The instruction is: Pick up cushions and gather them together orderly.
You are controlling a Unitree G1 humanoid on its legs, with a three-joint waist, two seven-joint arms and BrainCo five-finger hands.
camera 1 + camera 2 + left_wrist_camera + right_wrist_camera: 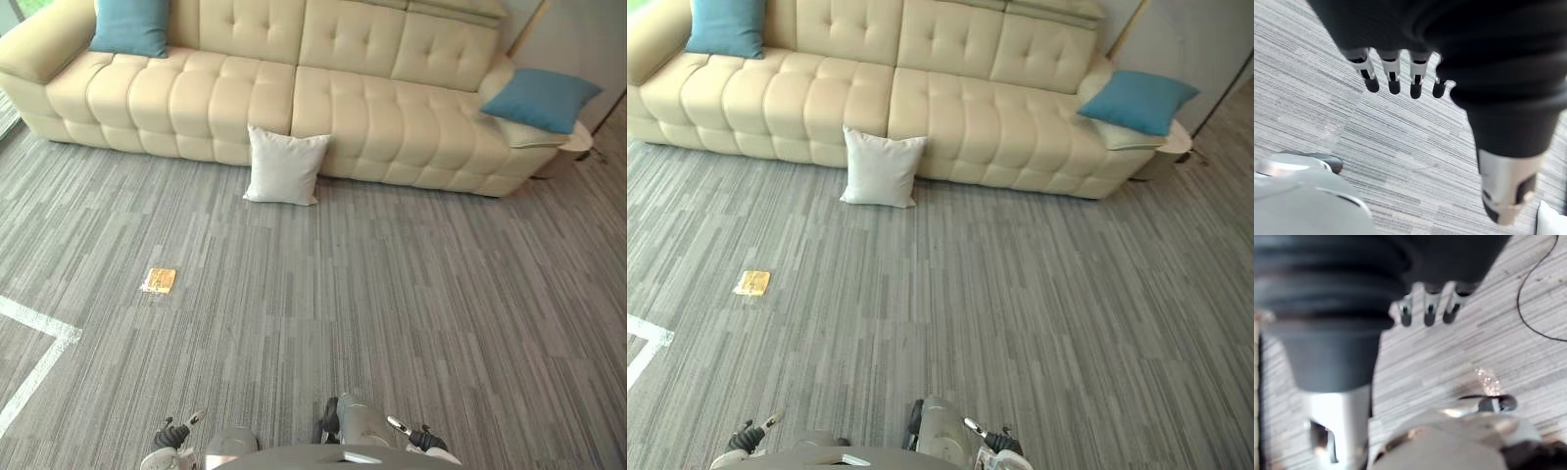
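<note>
A white cushion [286,166] stands on the grey carpet, leaning against the front of the cream sofa [392,117]. A blue cushion [131,25] rests upright on the sofa's left seat. Another blue cushion [541,98] lies on the sofa's right arm, on top of a cream cushion [524,134]. My left hand [1393,73] hangs over the carpet with straight fingers and holds nothing. In its own wrist view my right hand [1427,308] also hangs over bare carpet, fingers straight and empty. Both hands are far from the cushions.
A small flat yellow-brown thing [160,281] lies on the carpet to the left. White tape lines [39,328] mark the floor at the lower left. A low round table [578,142] stands past the sofa's right end.
</note>
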